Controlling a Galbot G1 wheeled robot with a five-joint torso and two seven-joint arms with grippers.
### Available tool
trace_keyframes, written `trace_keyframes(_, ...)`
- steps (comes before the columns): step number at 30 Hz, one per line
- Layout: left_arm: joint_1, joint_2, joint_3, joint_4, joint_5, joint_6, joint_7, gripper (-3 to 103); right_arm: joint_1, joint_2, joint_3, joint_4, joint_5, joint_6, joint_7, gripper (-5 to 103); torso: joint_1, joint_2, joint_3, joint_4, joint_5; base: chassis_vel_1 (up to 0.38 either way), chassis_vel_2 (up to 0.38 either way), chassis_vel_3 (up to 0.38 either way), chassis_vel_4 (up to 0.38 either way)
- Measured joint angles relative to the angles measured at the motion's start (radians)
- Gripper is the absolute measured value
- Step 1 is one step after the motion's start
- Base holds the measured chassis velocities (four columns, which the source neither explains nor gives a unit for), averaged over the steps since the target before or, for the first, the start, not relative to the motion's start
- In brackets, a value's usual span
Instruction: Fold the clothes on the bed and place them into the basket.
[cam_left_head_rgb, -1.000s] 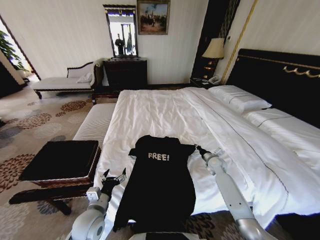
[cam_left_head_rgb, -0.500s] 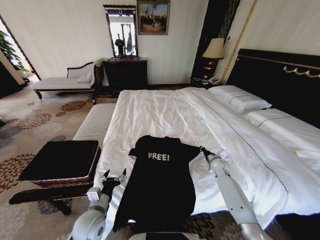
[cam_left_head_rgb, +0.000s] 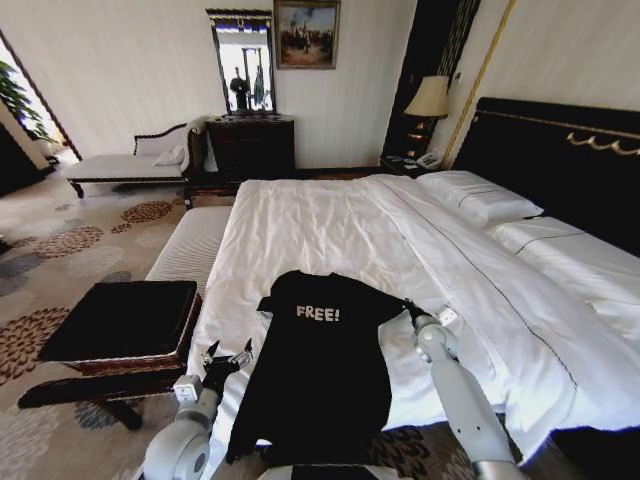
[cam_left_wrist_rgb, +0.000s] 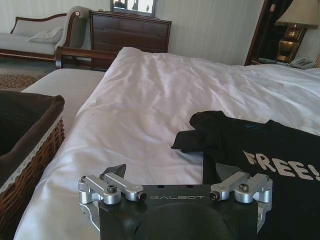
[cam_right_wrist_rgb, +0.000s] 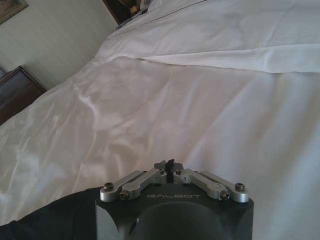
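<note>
Grippers number two. One, the right gripper (cam_left_head_rgb: 409, 306), sits at the T-shirt's right sleeve edge on the duvet; in the right wrist view its fingertips (cam_right_wrist_rgb: 169, 165) are pressed together with no gap, and whether any cloth is pinched between them cannot be told, though black fabric shows just beside and below the gripper body. The other, the left gripper (cam_left_head_rgb: 228, 354), hangs over the near left edge of the bed, its two fingers (cam_left_wrist_rgb: 114, 171) spread wide apart with nothing between them, just beside the left hem side of the shirt and not touching it. One black T-shirt (cam_left_head_rgb: 318, 360) with white "FREE!" lettering lies flat and unfolded between the two grippers, collar toward the far side of the bed, its lower hem draping over the near side edge of the bed. One bed (cam_left_head_rgb: 330, 230) with a white duvet carries it; two white pillows (cam_left_head_rgb: 478, 196) lie at the far right by the black headboard (cam_left_head_rgb: 560, 150). One brown wicker basket (cam_left_head_rgb: 125, 325) with a dark top stands on a dark wooden bench to the left of the bed, near the left gripper and well apart from the shirt. One white-cushioned bench (cam_left_head_rgb: 190, 245) runs along the bed's left side beyond the basket.
</note>
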Motion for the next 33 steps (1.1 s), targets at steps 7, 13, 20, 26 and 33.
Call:
trace_keyframes(7,-0.074,0.038,0.028,0.035,-0.048,0.018,-0.01,100,-0.001,-0.004,-0.005,-0.005,-0.002,0.004,-0.03,15,0.0,0.0,0.0,0.0,0.0,0.0,0.0,0.0,0.0)
trace_keyframes(13,-0.227,0.103,0.083,0.119,-0.245,0.029,-0.02,100,-0.021,-0.006,-0.004,0.02,0.001,0.007,-0.033,37,0.0,0.0,0.0,-0.0001,-0.0001,0.0,0.0,0.0,0.0)
trace_keyframes(20,-0.351,0.135,0.175,0.232,-0.214,0.024,-0.006,100,0.007,-0.002,-0.039,0.007,0.004,0.008,-0.034,65,0.0,0.0,0.0,0.0005,0.0003,0.0,0.0,0.0,0.0)
trace_keyframes(26,-0.464,0.121,0.256,0.339,-0.198,0.011,0.009,100,0.013,0.0,-0.05,0.006,0.006,0.005,-0.035,82,0.0,0.0,0.0,-0.0004,0.0001,0.0,0.0,0.0,0.0)
trace_keyframes(33,-0.591,0.05,0.336,0.492,-0.17,-0.001,0.005,100,0.011,-0.007,-0.047,0.005,0.013,0.003,-0.034,100,0.0,0.0,0.0,-0.0001,0.0001,0.0,0.0,0.0,0.0)
